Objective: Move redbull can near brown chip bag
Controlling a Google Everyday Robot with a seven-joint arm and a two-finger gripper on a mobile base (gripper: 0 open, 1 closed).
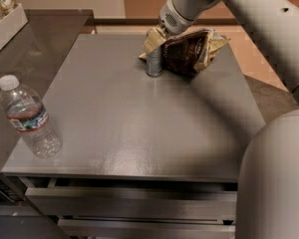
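The redbull can (pixel 154 63) stands upright at the far side of the grey table (pixel 139 128). It is right against the left edge of the brown chip bag (pixel 189 53), which lies crumpled with cream edges. My gripper (pixel 153 40) sits directly over the can's top, reaching down from the upper right. The top of the can is hidden by the gripper.
A clear water bottle (pixel 29 118) with a white cap stands at the table's near left corner. A white tray (pixel 5 26) with snacks sits on the dark counter at far left. My arm's large body (pixel 274 178) fills the lower right.
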